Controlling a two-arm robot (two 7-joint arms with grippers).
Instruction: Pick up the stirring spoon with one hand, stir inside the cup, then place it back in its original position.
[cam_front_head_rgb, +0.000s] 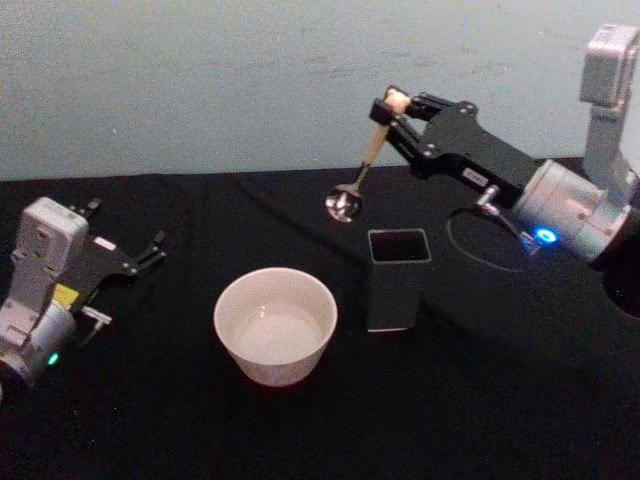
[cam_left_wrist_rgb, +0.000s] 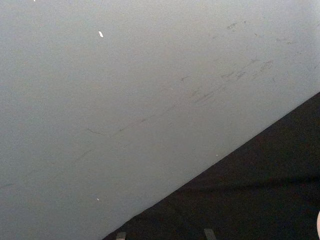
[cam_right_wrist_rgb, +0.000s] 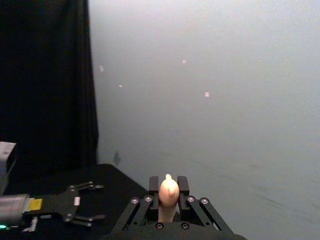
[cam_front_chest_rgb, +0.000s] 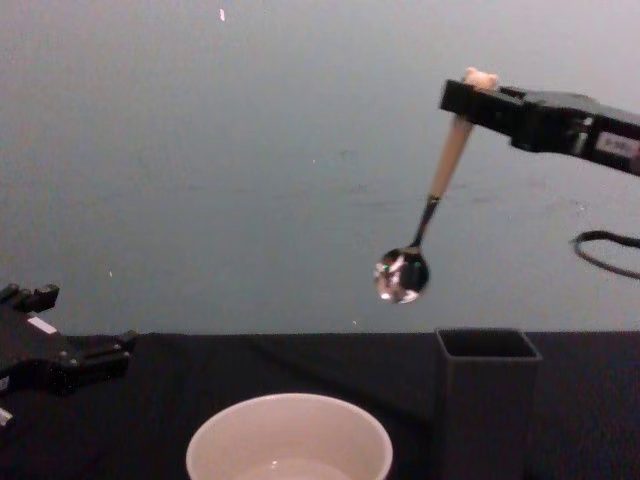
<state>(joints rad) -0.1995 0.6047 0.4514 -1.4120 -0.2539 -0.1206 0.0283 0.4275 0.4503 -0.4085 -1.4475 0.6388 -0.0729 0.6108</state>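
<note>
The stirring spoon (cam_front_head_rgb: 368, 155) hangs in the air, tilted, with its shiny bowl lowest. My right gripper (cam_front_head_rgb: 388, 108) is shut on the top of its beige handle, and the bear head (cam_right_wrist_rgb: 169, 189) pokes out between the fingers. In the chest view the spoon (cam_front_chest_rgb: 430, 210) hangs above the table, its bowl above and just left of the dark grey square holder (cam_front_chest_rgb: 487, 400). The cream cup (cam_front_head_rgb: 276, 325) stands left of the holder (cam_front_head_rgb: 398, 278), nothing inside. My left gripper (cam_front_head_rgb: 150, 252) rests open and idle at the table's left.
A black cloth covers the table (cam_front_head_rgb: 500, 400), with a pale wall behind. A black cable (cam_front_head_rgb: 480, 240) loops from the right arm over the table to the right of the holder. Bare cloth lies between the cup and the left gripper (cam_front_chest_rgb: 75, 345).
</note>
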